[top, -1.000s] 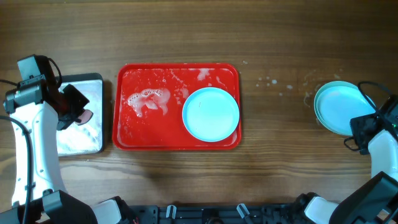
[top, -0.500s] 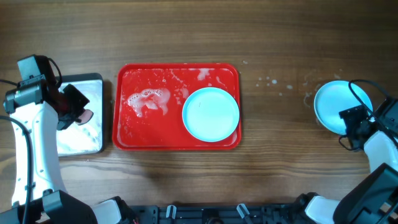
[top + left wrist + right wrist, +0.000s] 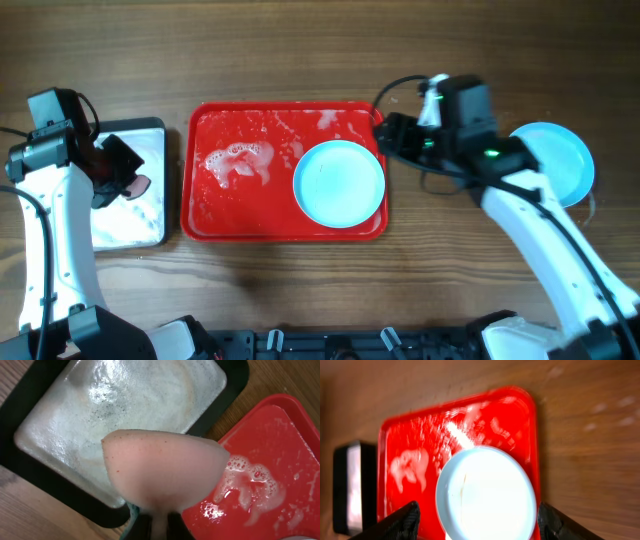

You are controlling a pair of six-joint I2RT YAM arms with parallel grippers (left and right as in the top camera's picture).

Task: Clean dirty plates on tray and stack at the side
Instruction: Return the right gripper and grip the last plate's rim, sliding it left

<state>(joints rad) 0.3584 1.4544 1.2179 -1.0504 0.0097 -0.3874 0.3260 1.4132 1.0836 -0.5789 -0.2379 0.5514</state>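
My right tool (image 3: 392, 133) hung released, jaws wide and empty, over the right edge of the red tray (image 3: 240, 205), beside the plate (image 3: 339, 182) lying in it. My left tool (image 3: 118, 170) clenched a pink sponge (image 3: 165, 467) above the metal tray (image 3: 150, 390). Another plate (image 3: 565, 160) lay on the table (image 3: 300, 50), far right.

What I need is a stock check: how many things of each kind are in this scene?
Plates: 2 visible, tray plate and side plate; any beneath it are hidden
Trays: 2, red tray and metal tray
Sponges: 1, pink sponge in the left jaws
Total: 5
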